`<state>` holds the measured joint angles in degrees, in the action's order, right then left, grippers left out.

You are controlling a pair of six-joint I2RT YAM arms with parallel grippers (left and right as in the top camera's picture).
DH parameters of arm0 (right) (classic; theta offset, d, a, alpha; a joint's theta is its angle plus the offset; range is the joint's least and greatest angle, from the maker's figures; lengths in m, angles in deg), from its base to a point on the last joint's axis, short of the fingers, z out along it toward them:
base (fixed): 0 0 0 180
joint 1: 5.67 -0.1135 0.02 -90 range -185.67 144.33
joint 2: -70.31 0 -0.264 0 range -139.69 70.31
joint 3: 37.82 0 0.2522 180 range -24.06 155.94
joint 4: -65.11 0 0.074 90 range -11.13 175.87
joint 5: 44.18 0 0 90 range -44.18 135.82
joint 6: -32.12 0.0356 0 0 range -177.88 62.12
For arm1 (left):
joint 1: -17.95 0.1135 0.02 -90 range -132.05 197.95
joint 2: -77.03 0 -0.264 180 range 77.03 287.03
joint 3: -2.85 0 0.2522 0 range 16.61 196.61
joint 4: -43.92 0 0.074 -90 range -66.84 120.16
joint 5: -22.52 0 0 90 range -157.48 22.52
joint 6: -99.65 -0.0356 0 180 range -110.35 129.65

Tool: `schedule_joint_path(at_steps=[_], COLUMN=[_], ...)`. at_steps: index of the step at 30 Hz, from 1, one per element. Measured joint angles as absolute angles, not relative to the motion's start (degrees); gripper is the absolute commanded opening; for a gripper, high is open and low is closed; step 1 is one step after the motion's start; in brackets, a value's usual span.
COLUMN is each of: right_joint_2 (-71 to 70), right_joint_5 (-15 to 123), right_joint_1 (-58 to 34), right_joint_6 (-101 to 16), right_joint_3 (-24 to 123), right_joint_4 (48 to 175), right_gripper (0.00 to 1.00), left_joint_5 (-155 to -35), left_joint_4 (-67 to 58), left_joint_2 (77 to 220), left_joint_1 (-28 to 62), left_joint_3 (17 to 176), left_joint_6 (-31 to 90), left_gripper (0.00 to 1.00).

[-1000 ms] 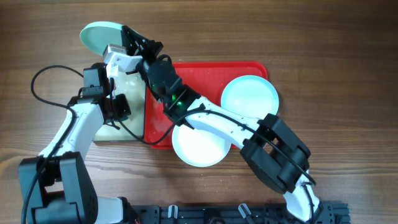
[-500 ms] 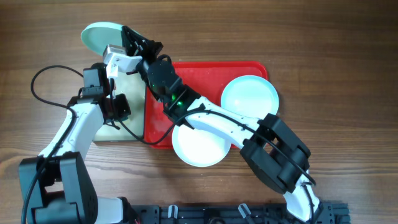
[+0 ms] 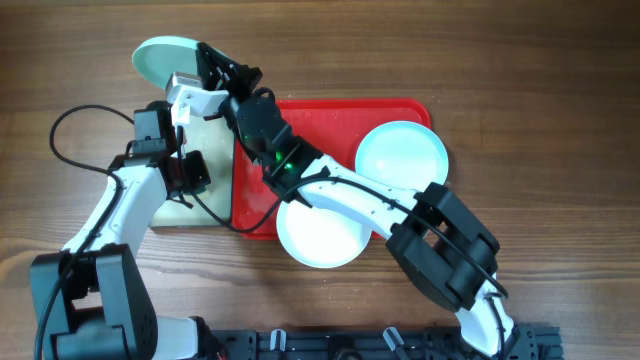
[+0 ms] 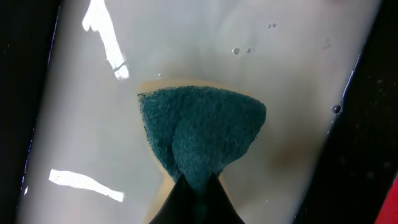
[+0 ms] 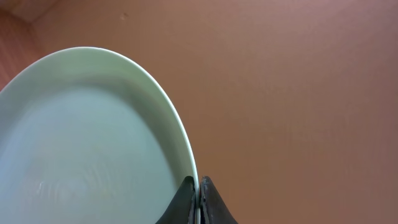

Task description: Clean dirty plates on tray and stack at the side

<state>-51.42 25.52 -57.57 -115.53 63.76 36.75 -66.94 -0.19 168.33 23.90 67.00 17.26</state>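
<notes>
One pale aqua plate (image 5: 81, 143) has its rim pinched between the right gripper (image 5: 199, 190), whose jaws are clamped on the edge. The dish spreads away to the left of the fingertips, over the wooden table (image 5: 298, 93) beyond the far-left corner of the red tray (image 3: 330, 120). Back along that arm, behind the jaws, a second aqua plate (image 3: 402, 152) lies at the tray's right end. The white plate (image 3: 320, 240) sits at its near edge, partly overhanging onto the table and crossed by the arm. The left gripper (image 4: 194, 186) has its jaws closed on a green sponge (image 4: 202, 127), which fans out ahead of the fingertips and presses against the wet, pale floor of the small tray (image 4: 93, 112), just beside the red tray's left edge.
</notes>
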Motion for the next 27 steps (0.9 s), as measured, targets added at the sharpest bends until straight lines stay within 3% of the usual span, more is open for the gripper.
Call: schedule_joint_path(at_steps=[5,13,21,27], right_joint_2=[-51.4,-51.5,-51.4,-48.4], right_joint_5=[22.5,20.6,38.2,49.1], right_joint_1=[-57.6,-56.4,-49.5,-42.6], right_joint_6=[-108.1,-79.6,-51.6,-39.4], right_joint_3=[63.8,64.3,64.3,64.3], right_joint_4=[38.6,61.7,72.5,82.3], right_gripper=[0.04,0.04,0.04,0.04], left_joint_5=[-66.9,-67.0,-67.0,-67.0], left_joint_4=[-0.2,-0.2,-0.2,-0.1], left_joint_2=[168.3,168.3,168.3,168.3], left_joint_1=[23.9,23.9,23.9,23.9], left_joint_3=[67.0,67.0,67.0,67.0], left_joint_6=[17.3,17.3,17.3,17.3], left_gripper=[0.04,0.04,0.04,0.04])
